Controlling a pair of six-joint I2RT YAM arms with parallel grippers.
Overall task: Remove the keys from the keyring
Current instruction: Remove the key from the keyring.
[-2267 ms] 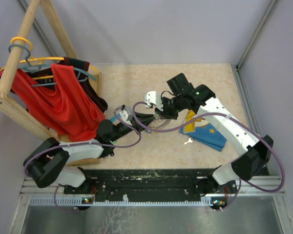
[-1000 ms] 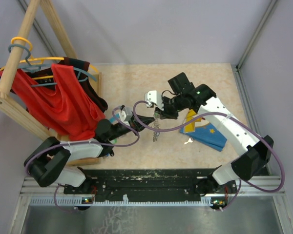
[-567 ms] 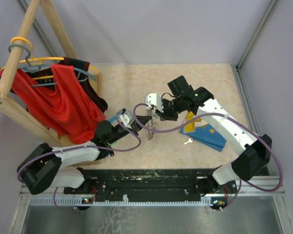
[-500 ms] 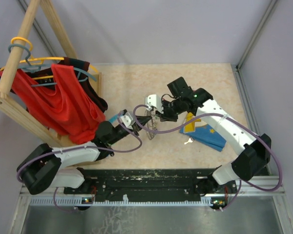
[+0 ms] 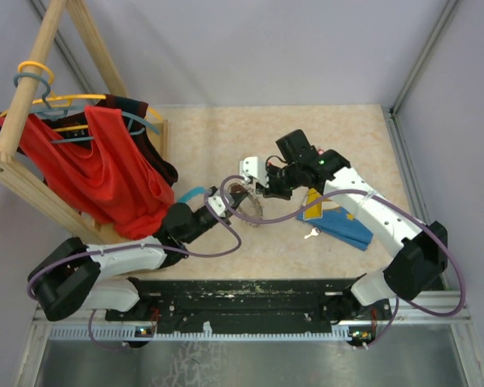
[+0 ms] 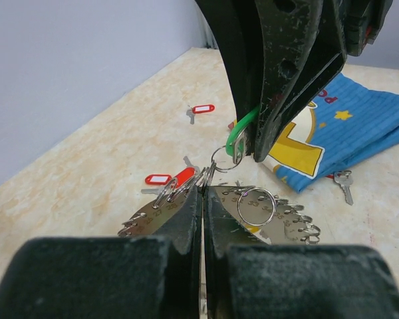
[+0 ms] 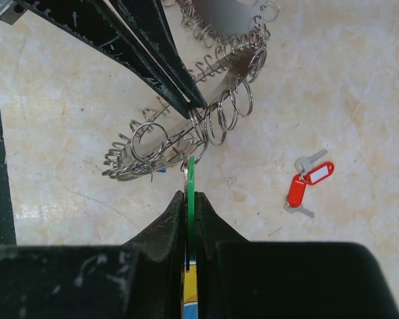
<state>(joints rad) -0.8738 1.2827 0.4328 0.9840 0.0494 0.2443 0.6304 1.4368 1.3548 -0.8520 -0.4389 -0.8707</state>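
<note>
Where the table's left edge runs, rack (image 5: 32,105): one wooden frame hung with one red garment (image 5: 105,173); it crowds that whole side.
Left gripper (image 5: 232,198): one, jaws closed flat on the rim of the keyring (image 5: 246,201).
Keyring: one grey ring fringed with silver loops (too many to count), held tilted above mid-table between the two grippers.
Right gripper (image 5: 260,191): one, pinched shut on the green-tagged key (image 6: 241,136), whose small loop meets the ring's fringe.
Red-tagged keys (image 6: 158,178): three in the left wrist view, on the table (image 5: 226,129) beyond the ring; two lie close together, one farther toward the wall.
Bare key (image 5: 310,235): one, just beside the cloth's near edge.
Blue cloth (image 5: 343,222): one, folded, partly under the right forearm.
Open room: bare tabletop from the grippers to the back wall, and past the cloth to the right wall.
Change: over the last half second the left wrist has turned, and the ring now shows more of its flat face. Cloth and bare key lie as before.
</note>
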